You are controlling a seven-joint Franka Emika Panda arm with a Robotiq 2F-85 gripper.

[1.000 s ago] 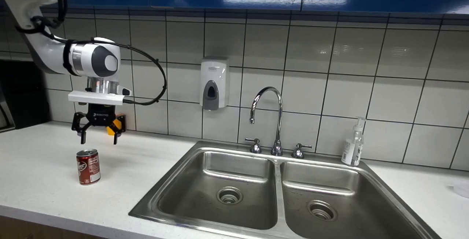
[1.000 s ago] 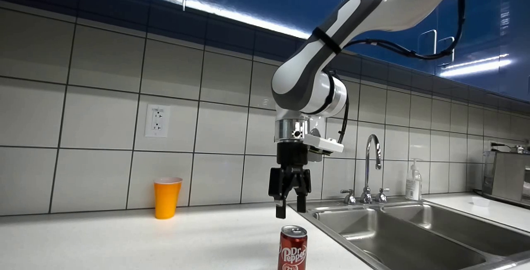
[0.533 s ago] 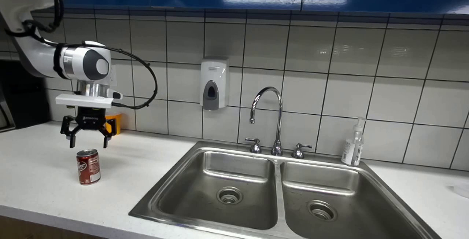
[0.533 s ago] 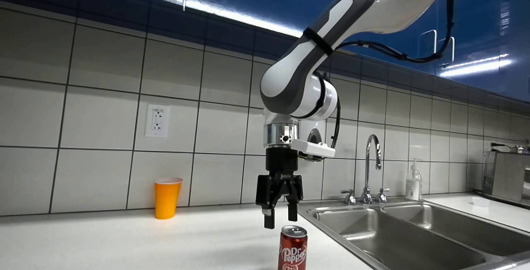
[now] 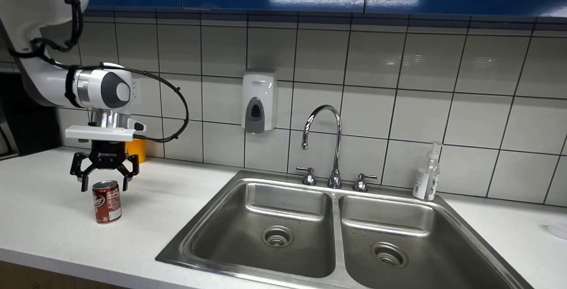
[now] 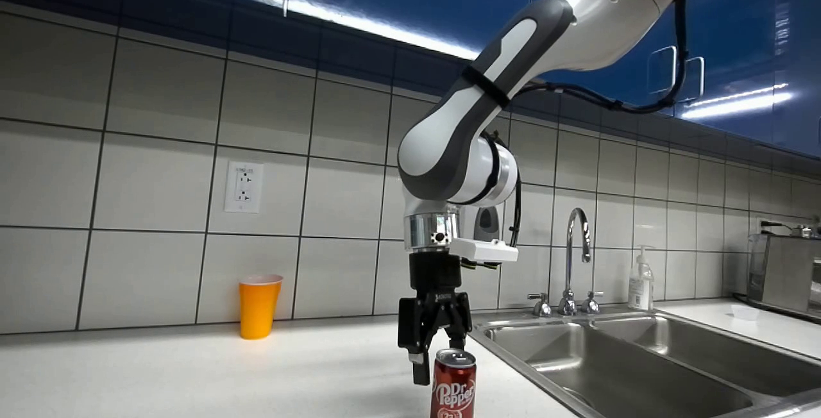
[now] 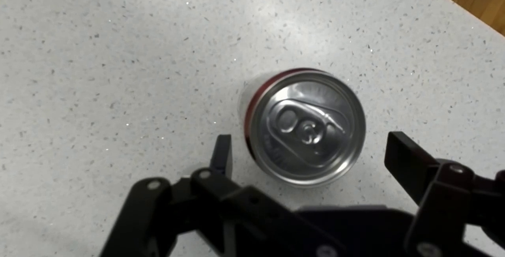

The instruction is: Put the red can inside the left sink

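Here's the red can upright on the counter, left sink apart from it, the hand empty, 2 fingers spread wide either side of the can, presumably to clasp it.

White-and-grey arm, looping black cable, screw-jointed black fingers

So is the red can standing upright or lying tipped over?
Upright: in both exterior views the red can stands straight, its silver top uppermost, and the wrist view looks down onto the pull tab.
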